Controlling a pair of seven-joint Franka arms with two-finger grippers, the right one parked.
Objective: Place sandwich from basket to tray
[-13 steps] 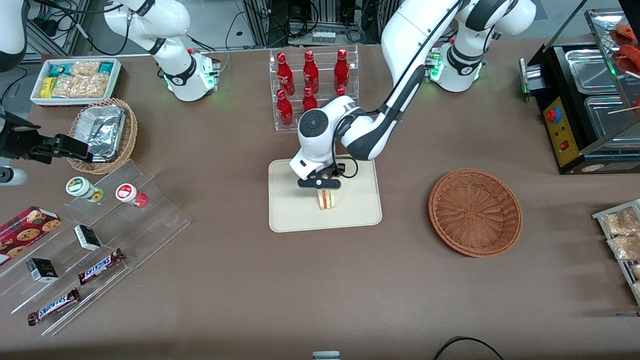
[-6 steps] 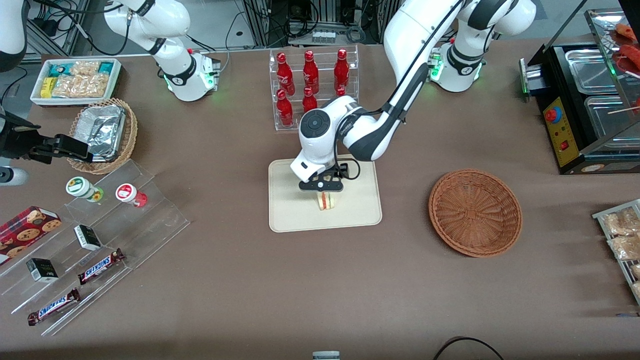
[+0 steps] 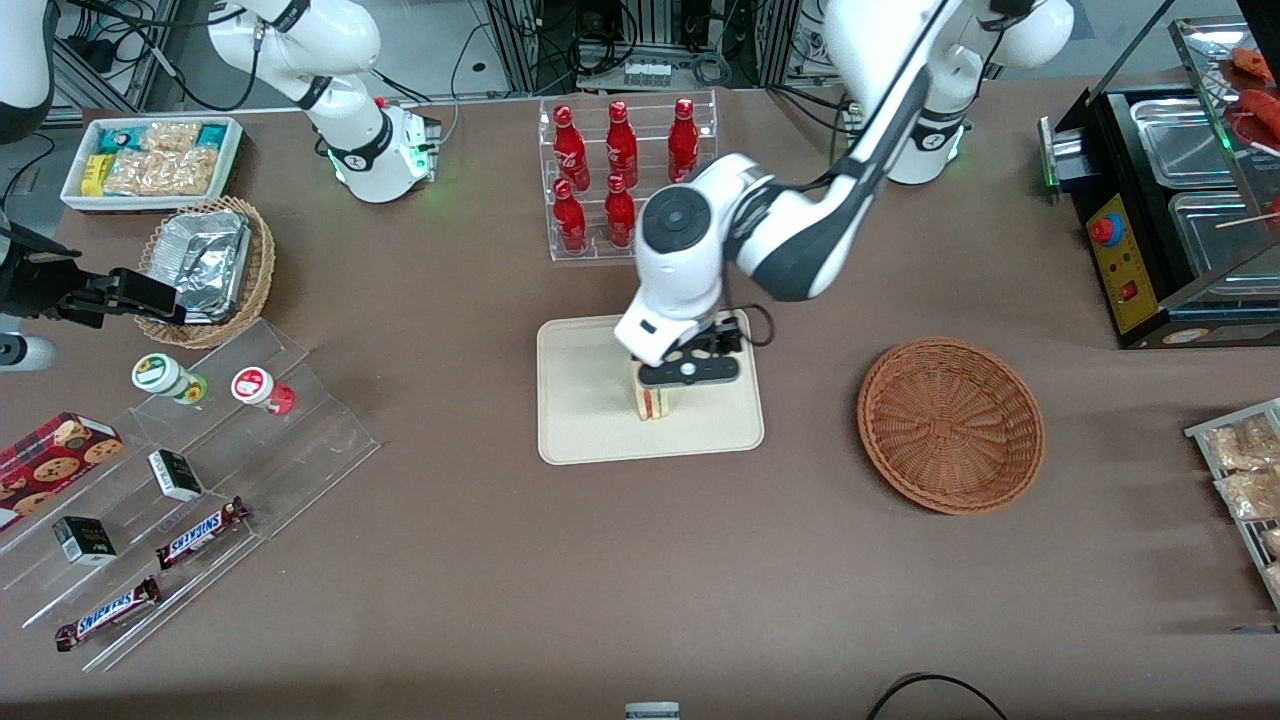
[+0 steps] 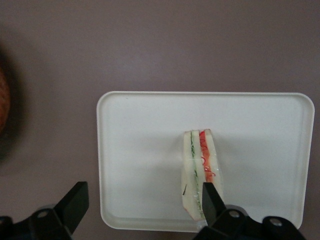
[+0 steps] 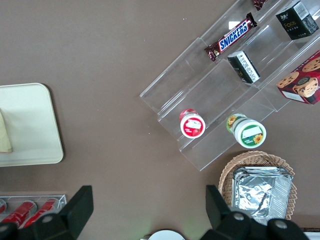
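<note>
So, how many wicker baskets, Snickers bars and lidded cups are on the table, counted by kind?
Wicker baskets: 2
Snickers bars: 2
Lidded cups: 2
Total: 6
The gripper, open, hangs over the tray beside the sandwich.

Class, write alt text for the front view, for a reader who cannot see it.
A sandwich stands on a cream tray at the middle of a brown table, with the left arm's open gripper raised just above it. The round reddish-brown wicker basket sits empty beside the tray, toward the working arm's end, and a rack of red bottles stands farther from the camera.
</note>
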